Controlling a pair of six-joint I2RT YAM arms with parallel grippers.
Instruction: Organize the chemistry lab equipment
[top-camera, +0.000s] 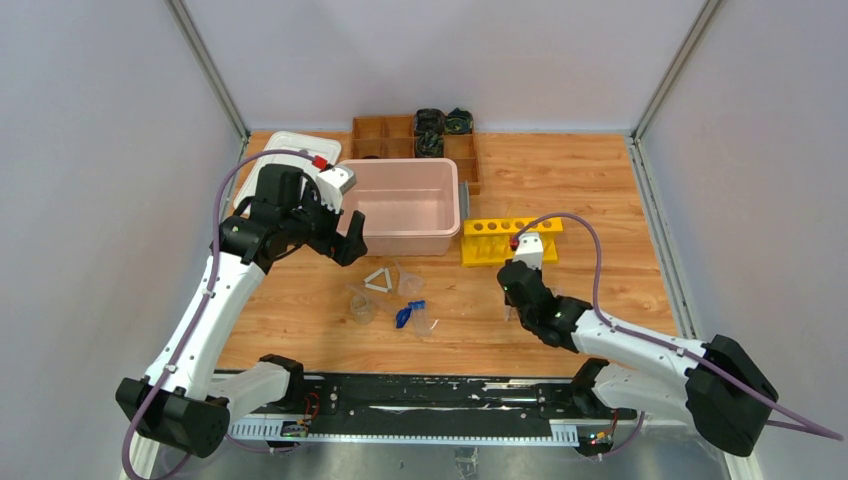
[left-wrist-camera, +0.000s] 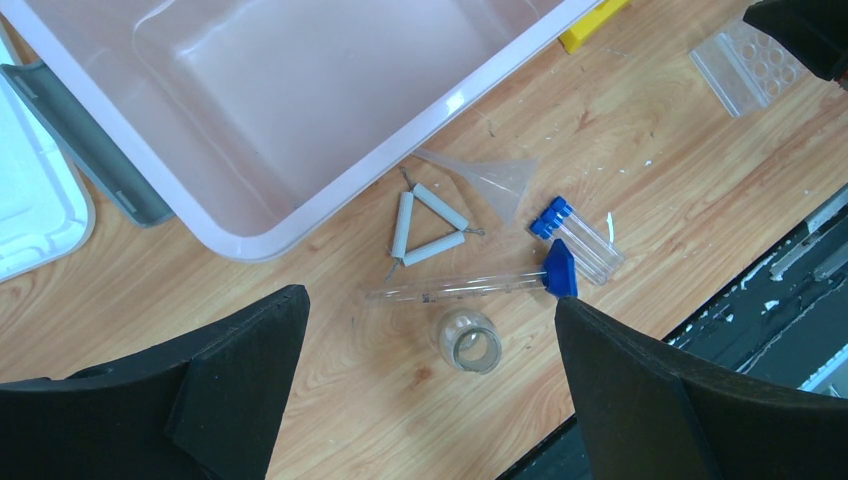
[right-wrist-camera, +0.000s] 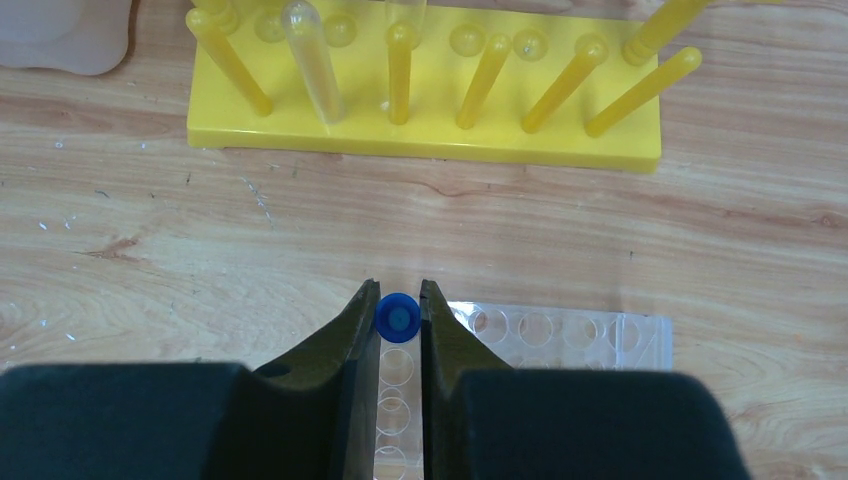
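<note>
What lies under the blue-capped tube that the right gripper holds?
A clear well rack lying on the table. The right gripper covers part of it, and of the blue-capped tube only the cap shows.

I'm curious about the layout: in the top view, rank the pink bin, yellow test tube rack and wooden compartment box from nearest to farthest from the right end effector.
From the right end effector, which grips a blue-capped tube:
1. Yellow test tube rack, just beyond it.
2. Pink bin, farther back to its left.
3. Wooden compartment box, at the far edge.
</note>
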